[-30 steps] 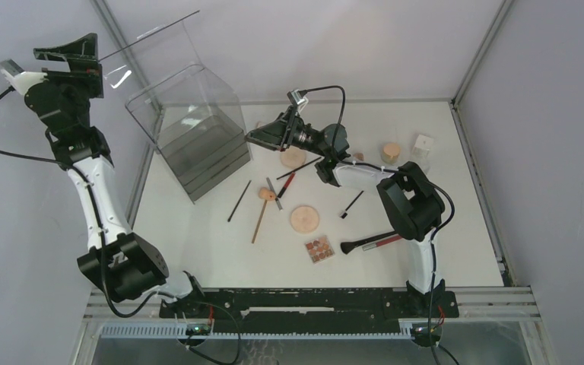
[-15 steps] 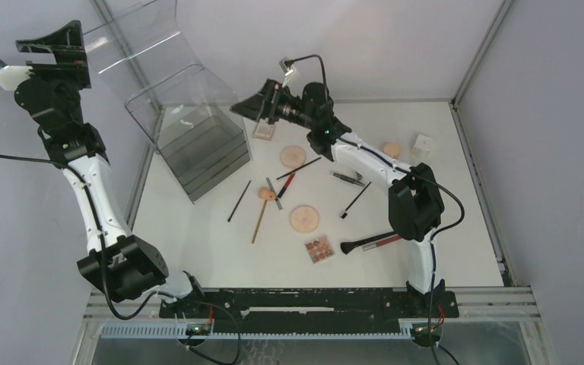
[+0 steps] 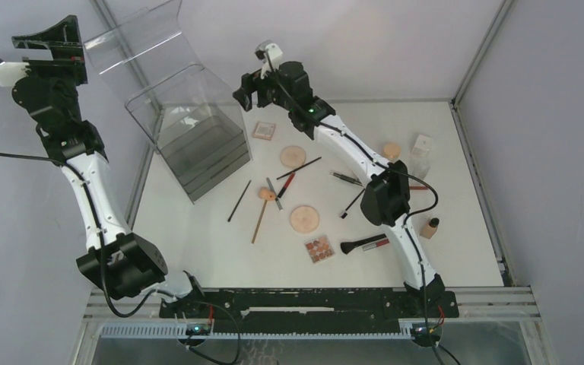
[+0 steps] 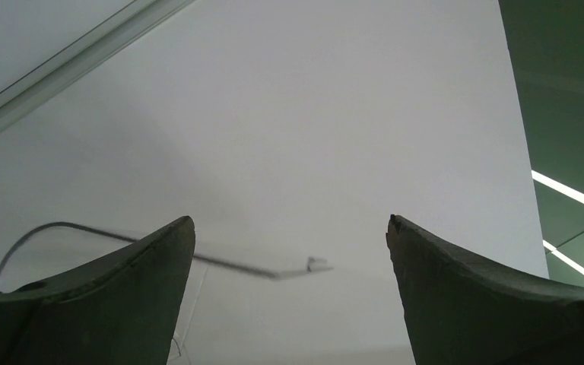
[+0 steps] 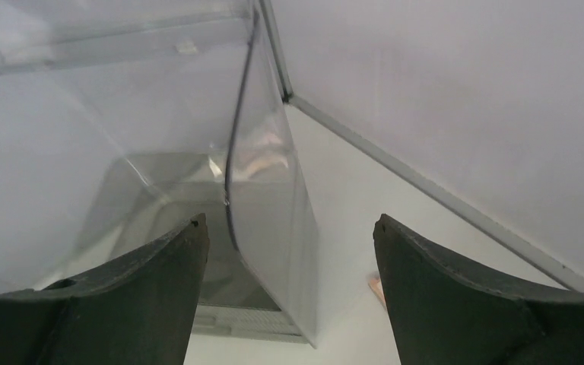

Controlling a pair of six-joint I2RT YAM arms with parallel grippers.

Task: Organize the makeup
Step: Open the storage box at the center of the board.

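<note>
Makeup point(image 3: 304, 219) strews white table point(image 3: 456, 228) between grey walls point(image 3: 350, 38); left hand point(image 4: 289, 220), right hand point(image 5: 285, 220) both wide.

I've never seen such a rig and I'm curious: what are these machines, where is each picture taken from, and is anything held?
These are two robot arms bolted at the near edge of a white table. One picture looks down from above; the other two come from wrist cameras, so the dark wedges are each arm's own fingers. On it lie scattered peach discs, thin brushes, a palette, a tan bottle. A clear box stands back left, lid tilted up. The left gripper is raised beside the lid; the right gripper faces the box. Both are open, holding nothing.
</note>
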